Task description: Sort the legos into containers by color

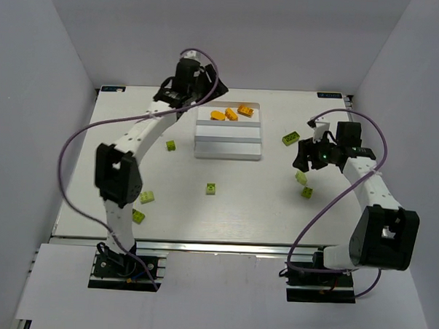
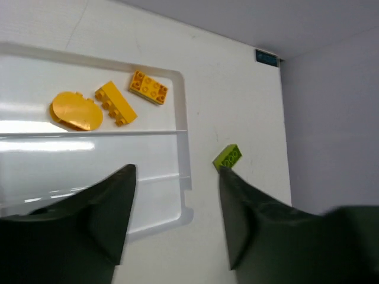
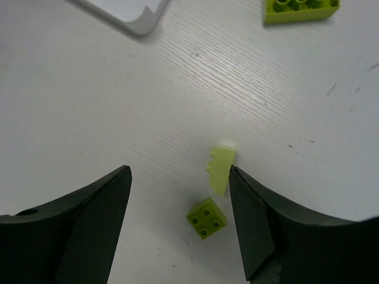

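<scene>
The white tray [image 1: 228,144] lies mid-table with three long compartments. Three orange legos [image 1: 231,114] rest in its far compartment, and the left wrist view shows them as a rounded piece [image 2: 76,110] and two studded bricks [image 2: 115,103] [image 2: 149,87]. My left gripper [image 2: 174,177] hovers open and empty over the tray's corner, near a lime brick [image 2: 228,156]. To the tray's right, my right gripper [image 3: 177,177] hangs open above two lime legos on the table: a pale sloped one [image 3: 222,168] by the right finger and a small square one [image 3: 206,217].
Other lime bricks lie scattered on the table: one right of the tray [image 1: 290,138], one left of it [image 1: 171,145], one in front [image 1: 211,187], and two near the left arm [image 1: 147,197] [image 1: 138,215]. Grey walls enclose the table.
</scene>
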`<state>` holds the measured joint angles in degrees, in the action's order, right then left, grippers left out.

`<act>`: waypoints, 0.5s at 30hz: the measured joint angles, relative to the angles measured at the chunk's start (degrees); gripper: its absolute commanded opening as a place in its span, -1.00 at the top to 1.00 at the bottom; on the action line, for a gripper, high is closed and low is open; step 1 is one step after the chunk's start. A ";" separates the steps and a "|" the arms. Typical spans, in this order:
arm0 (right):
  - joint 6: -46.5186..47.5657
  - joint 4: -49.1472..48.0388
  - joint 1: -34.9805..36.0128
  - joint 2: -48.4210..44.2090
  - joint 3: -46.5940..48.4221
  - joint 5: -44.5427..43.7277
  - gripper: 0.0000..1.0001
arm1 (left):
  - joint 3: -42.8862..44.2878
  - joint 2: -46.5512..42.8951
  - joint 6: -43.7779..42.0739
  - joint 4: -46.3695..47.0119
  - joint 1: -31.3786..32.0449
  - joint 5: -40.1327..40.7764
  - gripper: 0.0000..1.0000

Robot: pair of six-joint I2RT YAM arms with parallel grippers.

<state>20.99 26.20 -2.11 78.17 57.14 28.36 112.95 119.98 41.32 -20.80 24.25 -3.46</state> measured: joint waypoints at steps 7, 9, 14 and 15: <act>-1.22 -0.61 -0.02 6.75 1.60 -5.84 -0.60 | -25.07 -31.12 -5.40 -3.82 -0.13 0.72 -0.69; -1.25 -0.50 0.00 7.80 1.97 -6.25 -0.60 | -31.32 -36.41 -5.92 -5.70 -0.15 1.49 -0.76; -1.29 -0.81 0.02 10.05 4.66 -6.43 -0.57 | -46.49 -46.80 -5.07 -12.92 -0.15 4.35 -0.93; -1.29 -0.92 0.04 10.45 5.09 -6.43 -0.57 | -48.74 -48.68 -4.68 -14.53 -0.13 4.92 -0.93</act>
<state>19.70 25.28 -2.07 88.62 62.24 21.93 64.20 71.31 36.64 -35.33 24.12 1.45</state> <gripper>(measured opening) 0.789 0.955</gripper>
